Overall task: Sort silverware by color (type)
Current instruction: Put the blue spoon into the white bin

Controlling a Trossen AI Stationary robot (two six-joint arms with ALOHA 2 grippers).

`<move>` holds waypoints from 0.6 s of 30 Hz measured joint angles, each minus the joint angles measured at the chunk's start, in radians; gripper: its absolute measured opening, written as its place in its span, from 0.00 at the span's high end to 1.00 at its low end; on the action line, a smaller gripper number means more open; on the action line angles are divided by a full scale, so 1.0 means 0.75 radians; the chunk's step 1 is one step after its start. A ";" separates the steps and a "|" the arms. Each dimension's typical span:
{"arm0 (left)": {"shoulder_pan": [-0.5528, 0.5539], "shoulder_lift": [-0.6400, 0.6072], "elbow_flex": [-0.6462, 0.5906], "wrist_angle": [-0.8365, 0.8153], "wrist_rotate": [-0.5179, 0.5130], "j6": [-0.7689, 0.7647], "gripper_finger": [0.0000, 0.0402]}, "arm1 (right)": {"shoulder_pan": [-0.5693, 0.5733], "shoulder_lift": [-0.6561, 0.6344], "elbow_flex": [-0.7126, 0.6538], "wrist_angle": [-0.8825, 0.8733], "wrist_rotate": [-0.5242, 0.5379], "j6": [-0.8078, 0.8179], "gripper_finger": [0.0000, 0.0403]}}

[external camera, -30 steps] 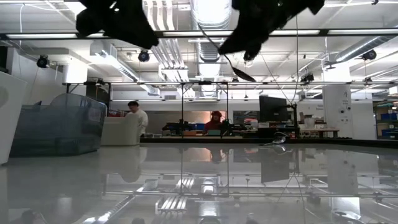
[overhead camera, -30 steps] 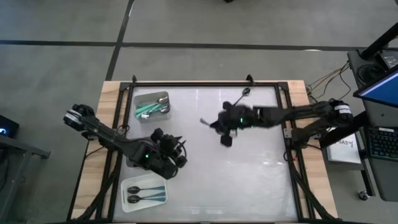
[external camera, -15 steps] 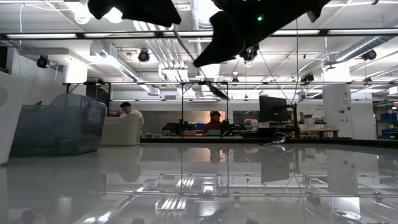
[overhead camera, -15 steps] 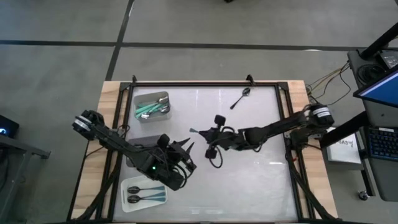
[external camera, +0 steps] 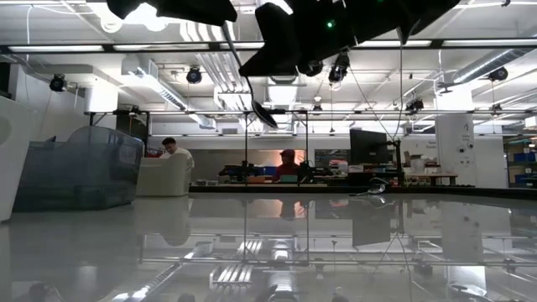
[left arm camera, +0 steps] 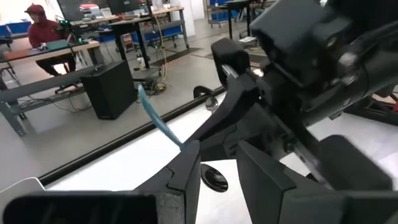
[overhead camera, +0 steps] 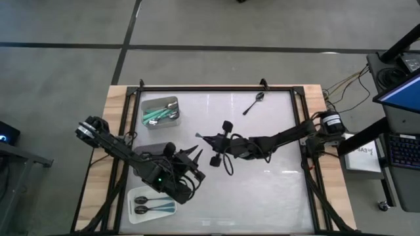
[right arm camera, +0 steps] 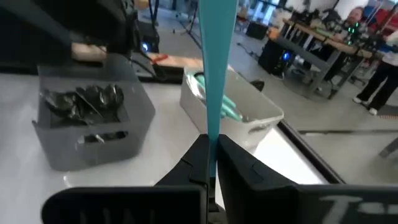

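Gripping a teal-handled spoon (right arm camera: 217,68) with fingers pressed together, the right gripper (overhead camera: 205,139) hangs mid-table; just left, the left gripper (overhead camera: 195,155) has fingers apart, empty; a silver spoon (overhead camera: 254,102) lies near the far edge.

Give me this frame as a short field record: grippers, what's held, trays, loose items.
right gripper: shut on the teal-handled spoon, near table centre
left gripper: open, empty, facing the right gripper
white bin: at the left rear of the table, holds teal-handled spoons
grey tray: holds all-metal spoons
white tray: at the left front of the table, holds teal-handled spoons
loose spoon: lying alone on the table near the far edge
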 joint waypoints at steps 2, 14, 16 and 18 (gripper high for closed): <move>-0.003 0.000 0.000 -0.002 -0.004 0.000 0.78 | 0.015 -0.003 0.000 0.029 -0.003 -0.017 0.98; -0.012 -0.002 -0.001 -0.018 -0.058 -0.001 0.79 | 0.096 -0.005 0.000 0.105 -0.006 -0.149 0.98; -0.012 -0.002 -0.001 -0.018 -0.059 0.000 0.79 | 0.098 -0.005 0.000 0.106 -0.017 -0.162 0.98; -0.012 -0.003 -0.002 -0.018 -0.059 0.000 0.79 | 0.102 -0.005 0.000 0.107 -0.020 -0.167 0.98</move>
